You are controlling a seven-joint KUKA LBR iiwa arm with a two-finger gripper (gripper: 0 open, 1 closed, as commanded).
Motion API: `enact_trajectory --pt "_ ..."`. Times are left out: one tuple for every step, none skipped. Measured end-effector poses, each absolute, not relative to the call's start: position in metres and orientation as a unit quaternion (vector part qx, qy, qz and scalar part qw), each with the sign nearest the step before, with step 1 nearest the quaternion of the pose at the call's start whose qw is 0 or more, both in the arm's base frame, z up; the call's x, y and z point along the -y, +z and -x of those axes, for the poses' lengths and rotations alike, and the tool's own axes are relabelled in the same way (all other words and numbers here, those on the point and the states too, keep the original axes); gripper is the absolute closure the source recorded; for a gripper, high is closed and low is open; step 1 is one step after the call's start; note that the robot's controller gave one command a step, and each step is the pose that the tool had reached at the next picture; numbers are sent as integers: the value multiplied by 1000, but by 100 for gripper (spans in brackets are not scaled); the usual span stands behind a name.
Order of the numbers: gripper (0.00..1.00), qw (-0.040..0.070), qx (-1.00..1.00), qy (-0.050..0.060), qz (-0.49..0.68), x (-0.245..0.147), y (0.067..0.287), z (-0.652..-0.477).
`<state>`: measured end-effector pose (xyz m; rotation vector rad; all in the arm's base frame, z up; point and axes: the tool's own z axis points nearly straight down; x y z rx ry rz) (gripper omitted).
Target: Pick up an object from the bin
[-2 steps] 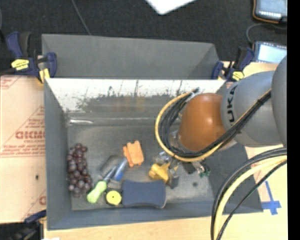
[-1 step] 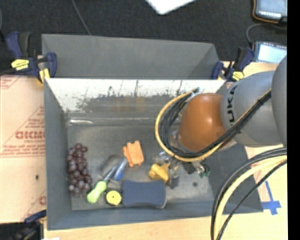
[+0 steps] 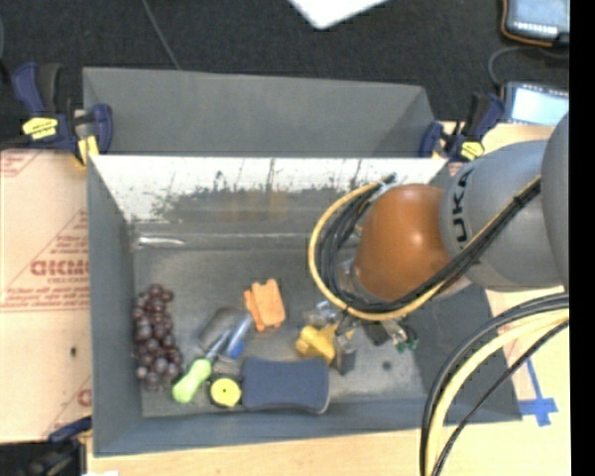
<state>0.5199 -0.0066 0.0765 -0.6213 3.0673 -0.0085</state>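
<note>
Gripper (image 3: 335,337) low at small yellow object (image 3: 313,343), perhaps touching it, near blue pad (image 3: 283,386); grip state: cannot tell

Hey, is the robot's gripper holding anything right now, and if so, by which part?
It cannot be told. The gripper sits low beside the small yellow plastic lump on the floor of the grey metal bin, but no clear grip shows.
</note>
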Motion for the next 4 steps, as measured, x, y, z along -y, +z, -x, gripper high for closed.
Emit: enact_trajectory --pt "100 3 -980 -2 198 7 92 -518" --pt "100 6 -980 -3 198 7 108 -520" --pt "100 5 -980 -3 198 7 118 -520" --pt "100 6 -980 -3 198 7 132 -519"
